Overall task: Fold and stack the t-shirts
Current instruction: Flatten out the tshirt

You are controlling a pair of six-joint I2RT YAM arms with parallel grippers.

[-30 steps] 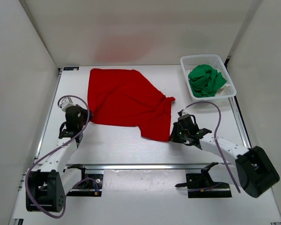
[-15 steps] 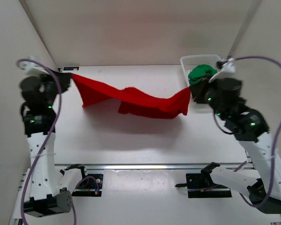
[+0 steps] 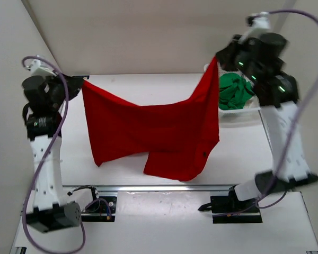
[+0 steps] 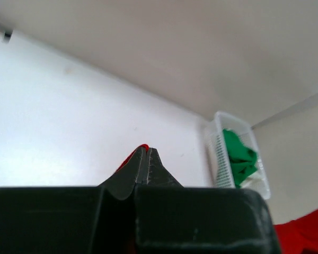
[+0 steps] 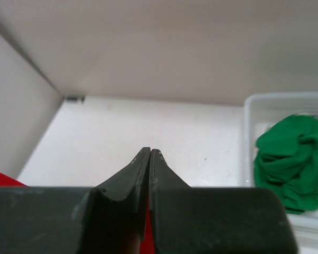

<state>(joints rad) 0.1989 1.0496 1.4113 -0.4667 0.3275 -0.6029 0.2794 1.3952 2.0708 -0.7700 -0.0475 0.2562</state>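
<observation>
Left gripper [image 3: 77, 80] was up high at the far-left side, jaws pinched together on one top corner of the red shirt [image 3: 153, 132]; in its wrist cam a sliver of red showed right btwn the closed tips. Right gripper [image 3: 218, 56] was raised even higher at the far right, clamped tight on the other top corner, w/ no gap btwn its fingers in its wrist cam.

Red shirt hung in the air btwn the two, spread wide like a curtain, top edge sagging in the middle & rising steeply toward the right grip. Bottom edge was uneven: the left part ended higher, and a longer flap hung lower at centre-right. Couldn't tell from above whether the hem touched the table [image 3: 127, 84] or hung clear of it.

Green shirt [image 3: 234, 90] lay crumpled in the basket [image 3: 244, 109] at the far-right corner of the table, just right of the raised red cloth. A bit of white cloth showed under it at the basket's near end; it looked like the white shirt [image 3: 253, 103], mostly hidden.

Both arms stood nearly upright, left one by the left wall, right one by the right.
</observation>
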